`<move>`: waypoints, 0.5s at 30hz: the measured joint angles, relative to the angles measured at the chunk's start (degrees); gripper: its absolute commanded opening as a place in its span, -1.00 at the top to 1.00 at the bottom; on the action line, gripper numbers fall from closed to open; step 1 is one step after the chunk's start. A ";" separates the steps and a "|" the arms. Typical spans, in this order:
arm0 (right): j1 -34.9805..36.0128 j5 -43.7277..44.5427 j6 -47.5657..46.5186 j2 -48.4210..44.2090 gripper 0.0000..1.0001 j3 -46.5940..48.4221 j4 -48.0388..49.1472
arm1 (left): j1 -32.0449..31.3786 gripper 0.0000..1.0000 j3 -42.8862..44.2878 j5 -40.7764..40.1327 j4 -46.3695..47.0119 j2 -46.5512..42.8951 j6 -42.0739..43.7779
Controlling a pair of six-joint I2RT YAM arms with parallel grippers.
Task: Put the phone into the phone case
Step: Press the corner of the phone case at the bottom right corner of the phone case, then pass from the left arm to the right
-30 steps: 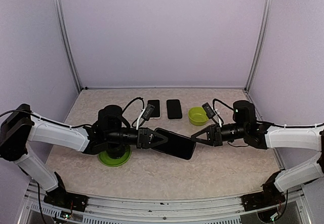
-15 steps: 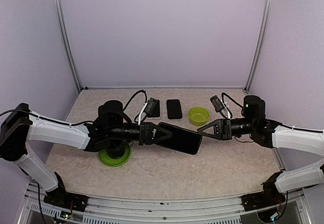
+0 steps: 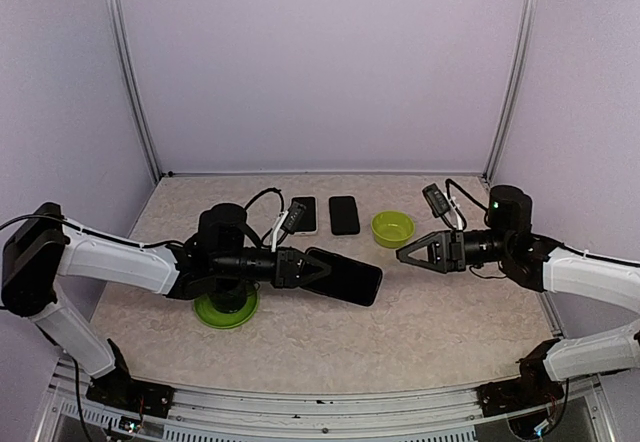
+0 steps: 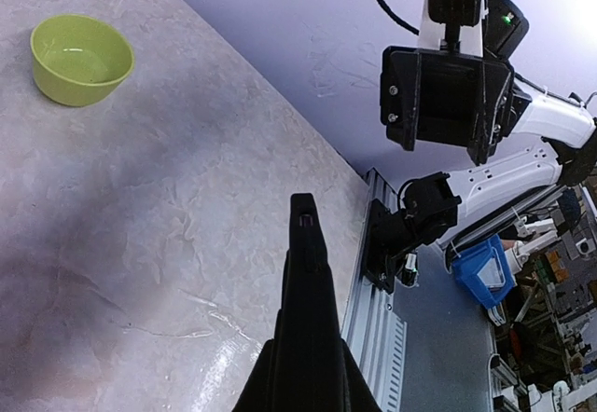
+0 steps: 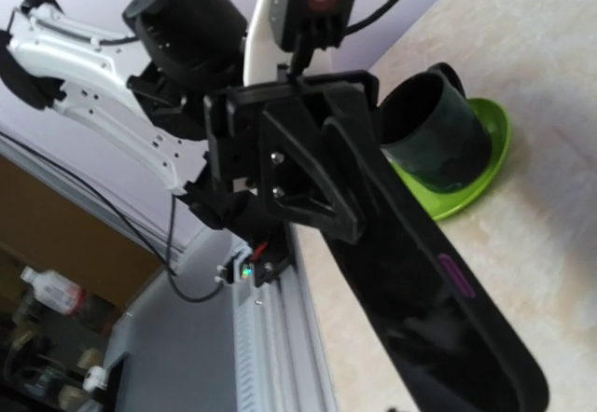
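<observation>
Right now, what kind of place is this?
Probably a robot lab test booth: two robot arms bolted to a table, plain walls on metal posts, and a blue storage bin beyond.

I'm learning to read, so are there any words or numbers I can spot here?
None can be read.
The phone case in the left gripper shows only a pink oval, no letters.
The bottle label in the right wrist view is too blurred.
</observation>
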 measured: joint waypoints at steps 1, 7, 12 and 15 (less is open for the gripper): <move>0.00 0.07 -0.39 0.00 0.08 0.00 -0.24 | 0.00 1.00 -0.02 -0.09 -0.31 0.00 0.02; 0.04 3.26 -3.58 2.40 0.01 0.00 -2.97 | 0.00 1.00 -0.11 -0.09 -0.50 0.00 0.02; 1.95 7.37 -6.54 6.75 0.04 0.02 -5.95 | -0.02 1.00 -0.11 -0.11 -0.50 0.00 0.02; 3.98 9.29 -8.00 8.76 0.11 0.15 -7.39 | 0.00 1.00 -0.11 -0.15 -0.50 0.00 0.02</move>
